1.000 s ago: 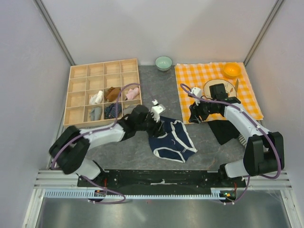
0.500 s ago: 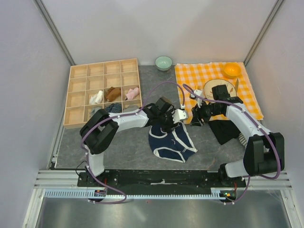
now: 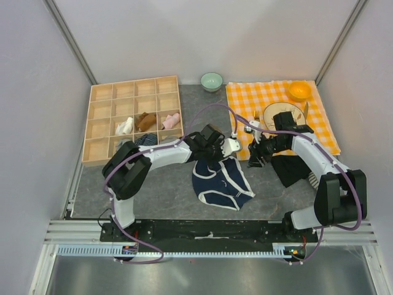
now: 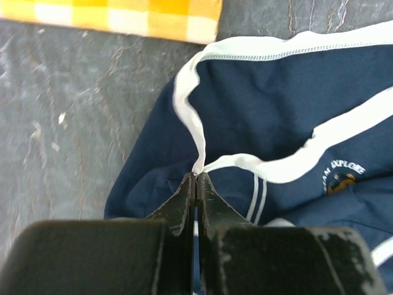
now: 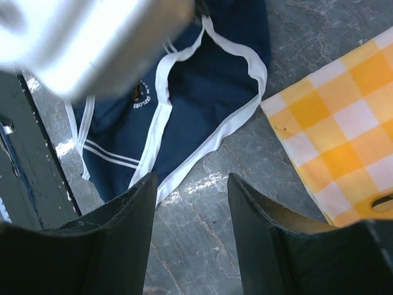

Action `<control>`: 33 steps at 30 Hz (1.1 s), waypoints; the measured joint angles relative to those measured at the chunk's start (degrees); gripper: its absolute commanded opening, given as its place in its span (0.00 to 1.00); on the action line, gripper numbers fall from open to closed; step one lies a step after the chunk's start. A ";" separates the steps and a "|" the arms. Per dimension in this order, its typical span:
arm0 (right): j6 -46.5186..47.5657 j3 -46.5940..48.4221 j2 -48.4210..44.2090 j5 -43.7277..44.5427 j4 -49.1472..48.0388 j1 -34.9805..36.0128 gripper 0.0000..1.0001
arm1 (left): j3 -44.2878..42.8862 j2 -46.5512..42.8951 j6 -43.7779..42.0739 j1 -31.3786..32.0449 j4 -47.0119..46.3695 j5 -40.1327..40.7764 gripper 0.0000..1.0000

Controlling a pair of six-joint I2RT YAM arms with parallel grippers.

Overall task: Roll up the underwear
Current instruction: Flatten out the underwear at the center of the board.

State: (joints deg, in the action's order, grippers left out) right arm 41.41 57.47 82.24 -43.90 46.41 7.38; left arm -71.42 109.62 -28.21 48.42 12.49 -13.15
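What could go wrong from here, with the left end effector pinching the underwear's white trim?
1. The left end effector seems to hold only a sliver of trim on the underwear, right at its very tips. A pull could slip it free.
2. The fabric lies bunched, so the roll may come out lopsided.
3. The open right end effector hangs near the corner of the checkered cloth and might snag it.

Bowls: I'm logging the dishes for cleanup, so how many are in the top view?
2. A pale green bowl stands on the grey table at the far edge, middle; an orange bowl sits on the checkered cloth, far right. Covered spots could hide another.
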 measured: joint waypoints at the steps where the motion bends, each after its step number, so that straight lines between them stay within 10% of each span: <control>1: 0.96 0.00 -0.02 -0.07 0.55 -0.02 0.57 | 1.03 -1.60 1.55 -0.31 -0.11 0.46 0.02; 15: 5.38 -5.35 -4.87 -1.22 2.08 2.08 0.64 | 12.44 -23.71 25.07 -7.93 -5.81 -3.78 0.02; 33: -5.77 -8.48 -2.05 17.75 -7.72 12.66 0.67 | 15.45 -26.60 28.74 -11.02 -5.77 -6.93 0.02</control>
State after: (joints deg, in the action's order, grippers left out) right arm 35.64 48.99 80.18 -26.15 38.70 20.03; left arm -55.96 83.02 0.54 37.41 6.72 -20.08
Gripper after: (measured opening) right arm 0.667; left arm 0.026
